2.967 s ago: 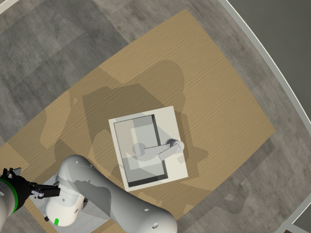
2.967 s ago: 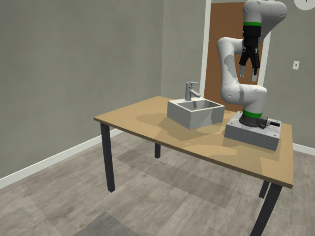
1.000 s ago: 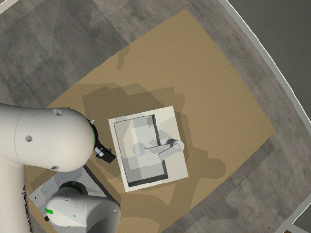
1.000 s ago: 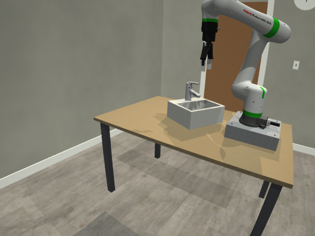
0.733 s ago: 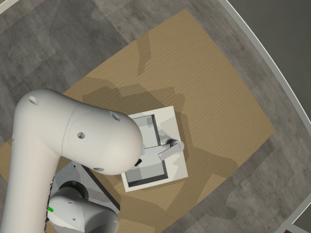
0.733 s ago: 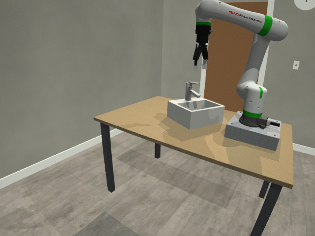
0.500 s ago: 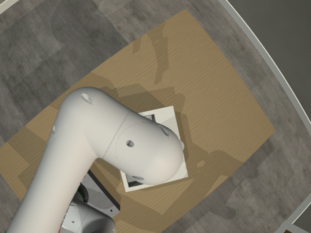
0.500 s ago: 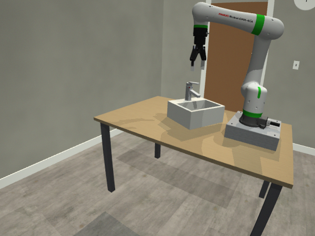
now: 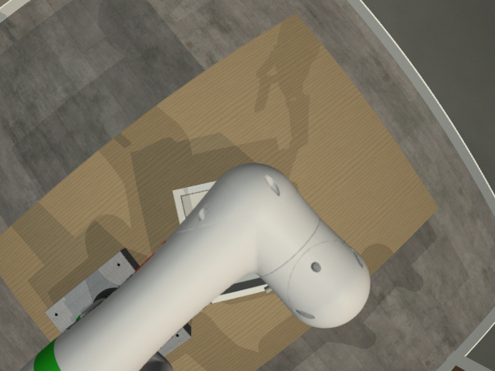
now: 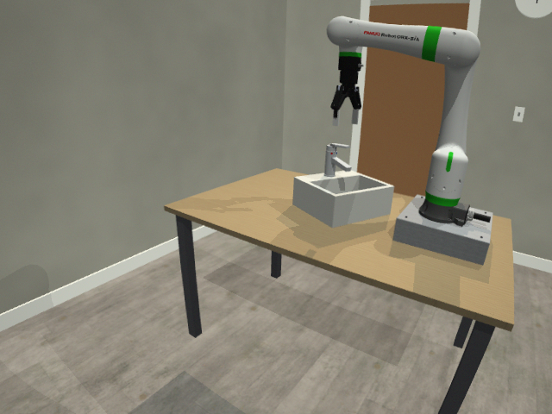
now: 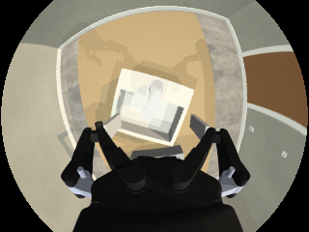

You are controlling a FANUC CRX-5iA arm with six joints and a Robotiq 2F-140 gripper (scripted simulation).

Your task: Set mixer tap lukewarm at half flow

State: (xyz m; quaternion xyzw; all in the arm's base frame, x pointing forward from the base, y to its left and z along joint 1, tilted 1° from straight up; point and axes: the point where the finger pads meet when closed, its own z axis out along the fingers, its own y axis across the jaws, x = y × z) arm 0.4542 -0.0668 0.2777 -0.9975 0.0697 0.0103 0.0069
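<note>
Overhead, the arm [image 9: 223, 255] hides most of the washbasin [image 9: 192, 199], mixer tap included. Well above the tap's lever [image 10: 337, 145], the gripper [image 10: 345, 116] hangs, jaws spread wide, holding and touching nothing.

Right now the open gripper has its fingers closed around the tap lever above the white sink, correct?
Not quite. The gripper is open but hangs well above the tap lever, touching nothing; the exterior view shows the gap. The tap does stand at the white sink.

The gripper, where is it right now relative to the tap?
In the exterior view the gripper hangs open and empty above the tap, clear of its lever, over the back edge of the white sink.
</note>
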